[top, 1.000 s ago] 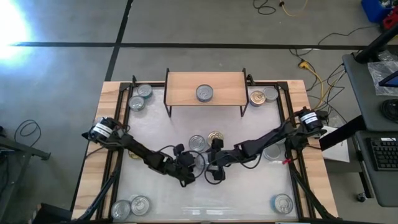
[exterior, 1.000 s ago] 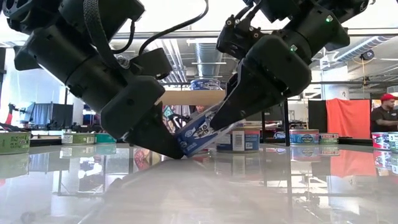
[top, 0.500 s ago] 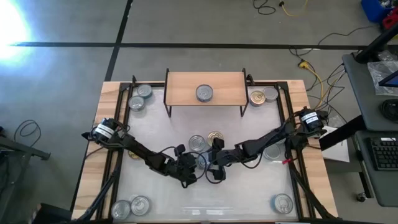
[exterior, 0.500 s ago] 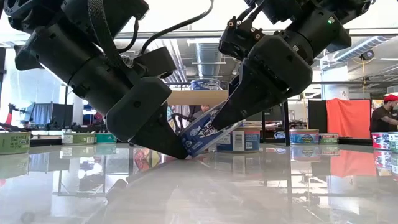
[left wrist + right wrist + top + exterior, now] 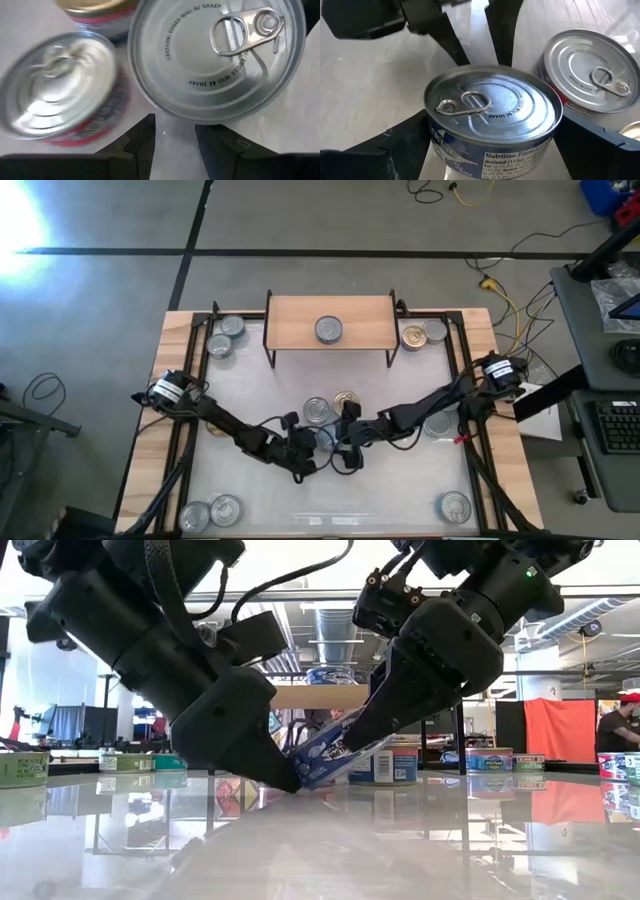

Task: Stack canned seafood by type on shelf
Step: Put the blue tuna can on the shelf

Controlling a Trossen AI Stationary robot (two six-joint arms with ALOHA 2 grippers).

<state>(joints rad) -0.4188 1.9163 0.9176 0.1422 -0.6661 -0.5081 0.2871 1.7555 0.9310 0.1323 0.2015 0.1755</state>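
Observation:
A blue-sided tin of canned seafood (image 5: 335,755) with a silver pull-tab top (image 5: 492,107) stands tilted at the table's middle, between my two grippers. My right gripper (image 5: 492,150) reaches it from the right, with a finger on each side. My left gripper (image 5: 175,125) comes from the left, its fingers a little apart with nothing between them, its tips at the tin's low edge. The shelf (image 5: 300,315) stands at the far edge with one silver-topped tin (image 5: 329,330) on it. My right gripper pinches the tin's blue side wall (image 5: 434,142) between its two fingers, across its width. The fingers slant down from the table's right. The tin is tilted, its top toward my left arm, its low edge (image 5: 300,784) on the table. My left gripper's fingertips (image 5: 285,778) slant down from the left and stand against the tin's low edge; nothing is between them.
A red-sided silver-topped tin (image 5: 317,411) and a gold-topped one (image 5: 347,399) stand just beyond the grippers. More tins sit beside the shelf at far left (image 5: 225,335) and far right (image 5: 425,335), at near left (image 5: 212,512), near right (image 5: 455,506) and under my right arm (image 5: 437,423).
My left gripper has edged toward the table's right against the tin. The tin's low edge has slid a little that way along the table. The tin stays tilted.

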